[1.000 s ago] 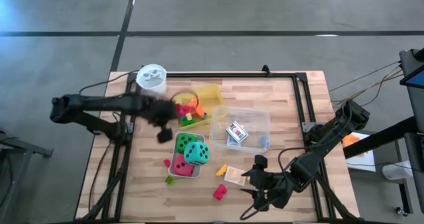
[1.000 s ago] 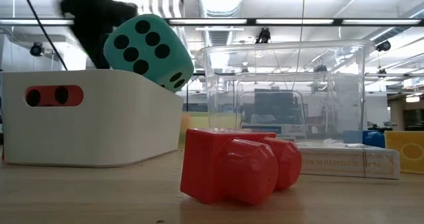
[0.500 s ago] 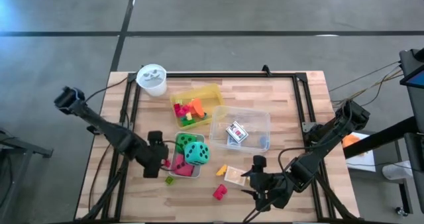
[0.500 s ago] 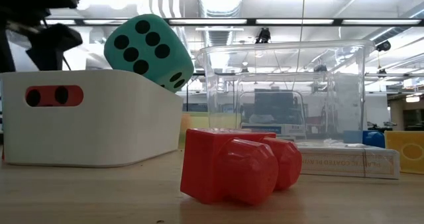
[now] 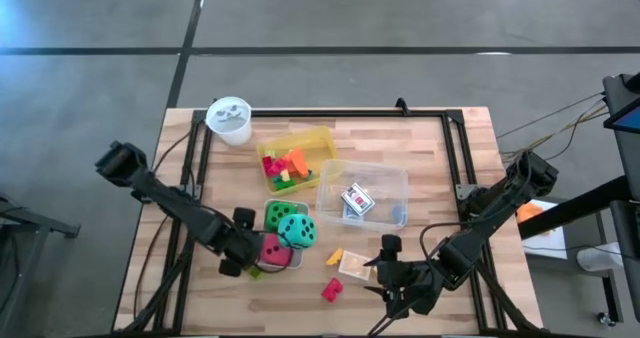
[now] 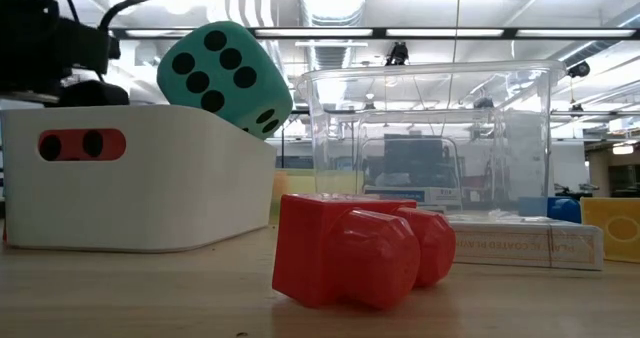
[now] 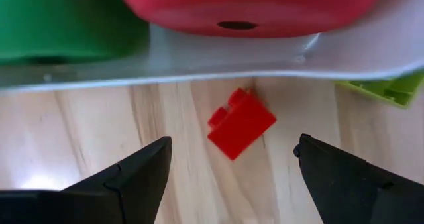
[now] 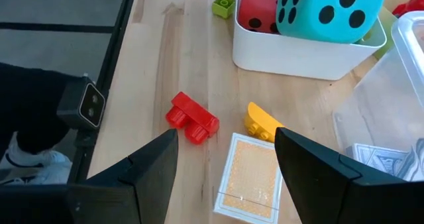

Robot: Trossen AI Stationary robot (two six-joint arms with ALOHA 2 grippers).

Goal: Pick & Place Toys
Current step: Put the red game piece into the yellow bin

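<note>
My left gripper (image 5: 238,256) is open and low over the table at the left side of the white bin (image 5: 296,259). In the left wrist view (image 7: 232,148) its fingers stand on either side of a small red block (image 7: 242,122) without touching it. The bin holds a green die (image 5: 281,215), a teal die (image 5: 298,230) and a red die (image 5: 272,248). A lime block (image 7: 391,91) lies near the bin. My right gripper (image 5: 385,278) is open and empty near the table's front edge. Before it lie a red block (image 8: 192,118), a yellow block (image 8: 263,122) and a card pack (image 8: 250,174).
A yellow tray (image 5: 322,138) with several blocks stands at the back. Beside it is a clear box (image 5: 385,173) holding a card pack (image 5: 357,200). A white cup (image 5: 230,120) stands at the far left corner. A black frame runs along the table's edges.
My left gripper has swung from beside the yellow tray toward the table's near edge and gone down beside the white bin's left side, over the small red block. The toys have kept their places.
</note>
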